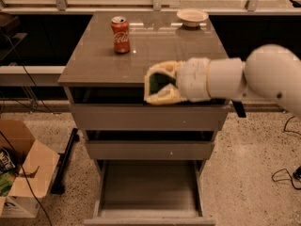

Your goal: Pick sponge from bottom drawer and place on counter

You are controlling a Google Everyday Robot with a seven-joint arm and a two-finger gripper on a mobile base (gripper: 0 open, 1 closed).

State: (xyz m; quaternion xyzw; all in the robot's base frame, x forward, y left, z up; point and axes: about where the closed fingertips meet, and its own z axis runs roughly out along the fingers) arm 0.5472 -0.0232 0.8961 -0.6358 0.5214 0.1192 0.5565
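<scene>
My gripper (pixel 157 84) reaches in from the right and is shut on the dark green sponge (pixel 159 82), which shows between its cream fingers. It hangs at the front edge of the counter (pixel 113 65), a little above the cabinet top. The bottom drawer (pixel 149 189) stands pulled open below, its grey floor bare. The white arm (pixel 254 76) covers the counter's right front corner.
A red soda can (pixel 120 35) stands on the counter's back left. A white bowl (pixel 192 17) sits at the back right. Two upper drawers (pixel 148 117) are nearly closed. An open cardboard box (pixel 19 173) lies on the floor at left. Cables trail at right.
</scene>
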